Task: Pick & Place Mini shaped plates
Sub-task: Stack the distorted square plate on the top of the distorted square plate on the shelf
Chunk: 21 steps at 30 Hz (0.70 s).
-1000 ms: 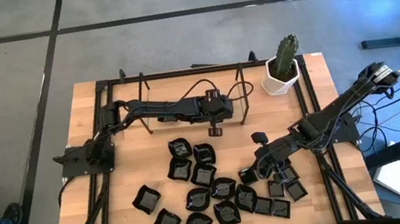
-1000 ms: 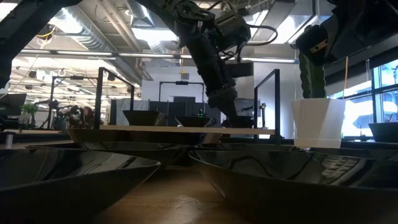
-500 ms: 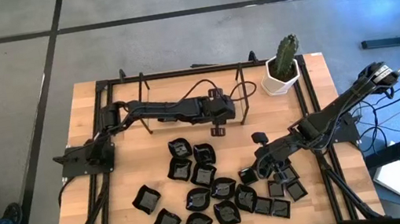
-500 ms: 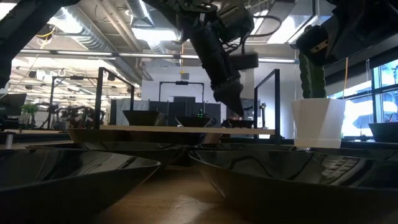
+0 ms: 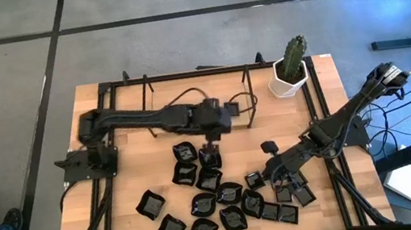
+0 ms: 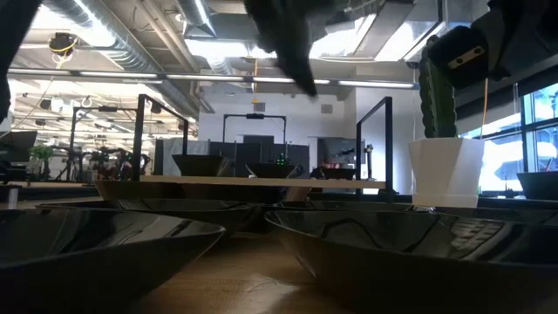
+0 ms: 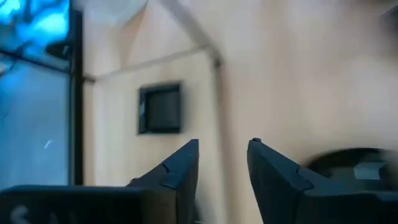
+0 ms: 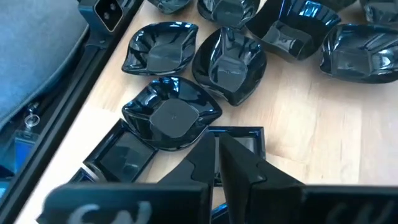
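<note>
Several glossy black mini plates lie scattered on the near half of the wooden table; in the low view two fill the foreground. My left gripper is open with nothing between its fingers, raised above the pile's far edge. Beyond its fingers a small square plate lies flat on the raised wooden shelf. My right gripper is shut with nothing in it. It hangs above a wavy-rimmed plate and a square one at the pile's right side.
A white pot with a green cactus stands at the far right corner. A black metal frame runs along the far edge, with rails down both sides. A raised wooden shelf with plates on it stands between the frame and the pile.
My left gripper has gone up and toward the table's near left. It has moved from the raised shelf by the far frame to above the pile's far edge. In the low view it has risen almost out of the picture's top.
</note>
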Tool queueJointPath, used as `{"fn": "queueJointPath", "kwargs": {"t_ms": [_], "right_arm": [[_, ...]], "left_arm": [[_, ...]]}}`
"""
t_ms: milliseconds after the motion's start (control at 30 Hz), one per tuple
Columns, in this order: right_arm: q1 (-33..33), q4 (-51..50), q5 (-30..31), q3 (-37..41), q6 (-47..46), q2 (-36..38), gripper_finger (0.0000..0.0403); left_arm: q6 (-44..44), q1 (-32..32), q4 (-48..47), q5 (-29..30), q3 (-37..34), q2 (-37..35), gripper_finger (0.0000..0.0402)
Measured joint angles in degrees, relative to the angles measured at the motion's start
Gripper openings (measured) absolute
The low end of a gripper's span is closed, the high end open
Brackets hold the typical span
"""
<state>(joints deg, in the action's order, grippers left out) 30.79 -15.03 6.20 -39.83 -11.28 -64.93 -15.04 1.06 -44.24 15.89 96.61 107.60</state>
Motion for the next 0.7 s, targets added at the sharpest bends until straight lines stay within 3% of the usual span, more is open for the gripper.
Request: {"fn": "queueJointPath", "kwargs": {"t_ms": [200,400,500,700], "right_arm": [[1.5,1.4,1.3,0.0,2.6,-0.3,0.0025],[1.8,8.6,4.9,0.0,7.4,-0.3,0.0025],[1.6,12.3,5.1,0.0,12.3,-0.3,0.0025],[0.9,23.1,12.0,0.0,20.2,-0.3,0.0024]], "left_arm": [[-5.4,9.3,10.0,-2.6,-9.2,-13.1,0.0072],[-12.2,16.4,48.5,-9.7,-34.7,-29.4,0.0007],[-11.0,16.9,57.8,-6.6,-47.6,-35.8,0.0004],[-3.7,15.3,67.8,2.3,-69.0,-52.9,0.0003]]}}
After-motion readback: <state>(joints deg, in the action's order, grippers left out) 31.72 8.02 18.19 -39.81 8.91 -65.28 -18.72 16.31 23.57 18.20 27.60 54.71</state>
